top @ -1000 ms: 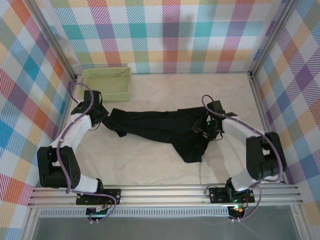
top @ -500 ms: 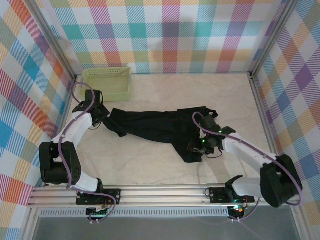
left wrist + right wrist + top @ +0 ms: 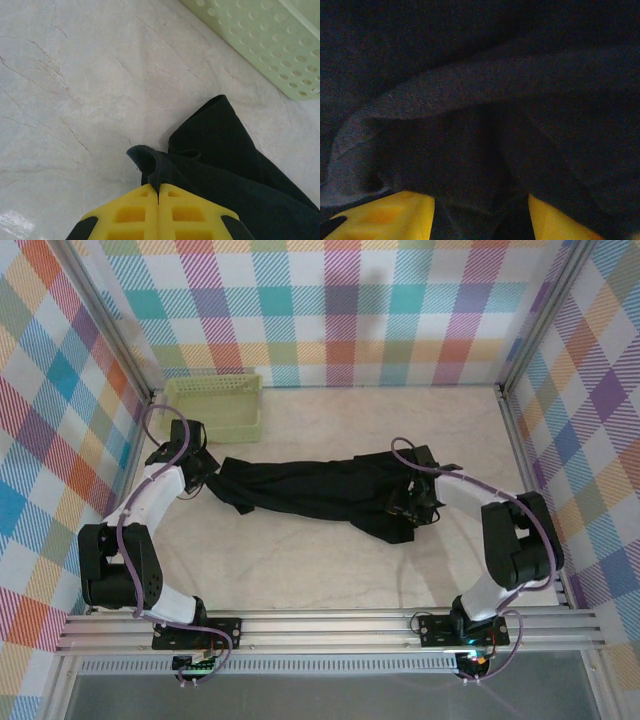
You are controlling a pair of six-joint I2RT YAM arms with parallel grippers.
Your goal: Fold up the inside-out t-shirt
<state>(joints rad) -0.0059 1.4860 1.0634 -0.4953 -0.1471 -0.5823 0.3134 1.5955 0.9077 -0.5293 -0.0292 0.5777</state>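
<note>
The inside-out t-shirt [image 3: 300, 490] is black and lies bunched in a long band across the table's middle. My left gripper [image 3: 212, 478] sits at the band's left end. In the left wrist view this gripper [image 3: 158, 187] is shut, with a fold of the shirt's edge [image 3: 150, 162] pinched between its yellow fingers. My right gripper [image 3: 402, 504] is down on the shirt's right end. In the right wrist view that gripper [image 3: 480, 212] is open, its yellow fingers [image 3: 395, 215] wide apart and dark cloth [image 3: 470, 100] bulging between them.
A pale green lattice basket [image 3: 215, 405] stands at the back left, close behind the left gripper, and its wall [image 3: 265, 40] shows in the left wrist view. Bare marbled tabletop [image 3: 290, 570] lies in front of the shirt. Plaid walls enclose the table on three sides.
The right arm reached forward over the shirt's hanging lower flap, then drew back to the right end. That flap now lies shorter and closer to the band. The left gripper stayed put.
</note>
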